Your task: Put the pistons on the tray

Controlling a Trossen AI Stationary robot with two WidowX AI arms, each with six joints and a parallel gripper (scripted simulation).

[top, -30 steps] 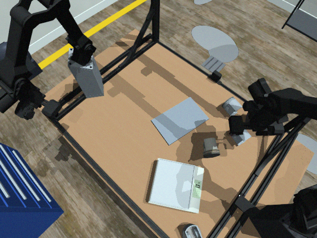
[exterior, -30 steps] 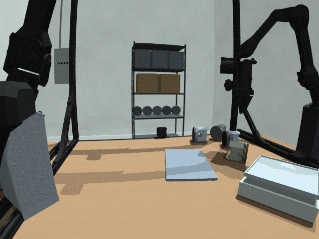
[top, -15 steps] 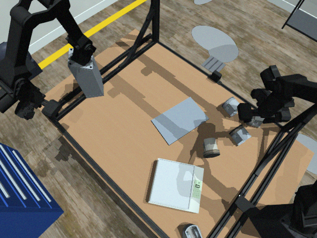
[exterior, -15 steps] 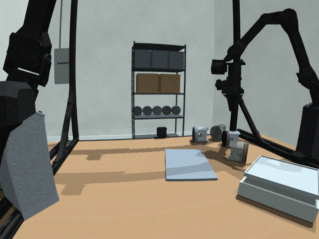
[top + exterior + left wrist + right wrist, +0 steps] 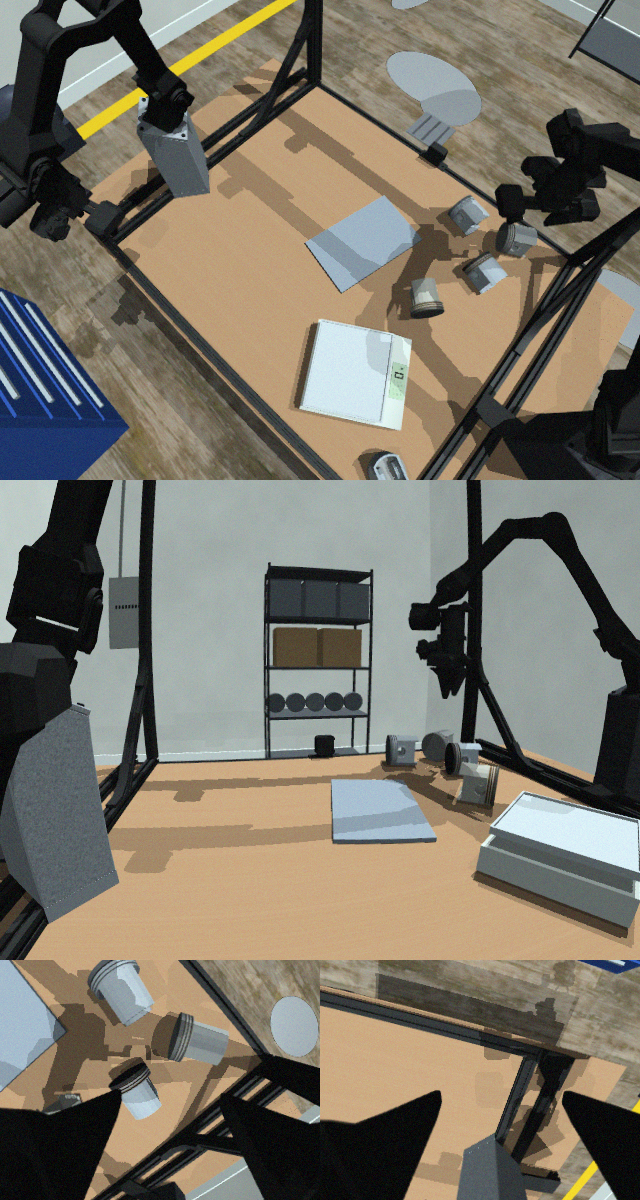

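The flat steel tray [image 5: 361,242] [image 5: 379,810] [image 5: 20,1030] lies bare in the middle of the bench. Several grey pistons lie on their sides beside it, none touching it: one [image 5: 467,213] [image 5: 400,749] [image 5: 122,990], another [image 5: 516,239] [image 5: 436,744] [image 5: 197,1040], a third [image 5: 484,272] [image 5: 461,757] [image 5: 137,1090], and one [image 5: 426,298] [image 5: 478,784] nearer the scale. A further piston [image 5: 390,467] lies at the bench's near edge. My left gripper [image 5: 540,211] [image 5: 447,689] [image 5: 171,1097] is open and empty, high above the cluster. My right gripper [image 5: 501,1096] is open and empty over the far corner of the bench.
A white scale [image 5: 356,372] [image 5: 563,852] sits near the tray. A black frame [image 5: 547,304] runs around the bench. A grey block [image 5: 175,155] [image 5: 51,815] [image 5: 490,1170] stands under the right arm. A shelf rack [image 5: 317,660] stands behind the bench.
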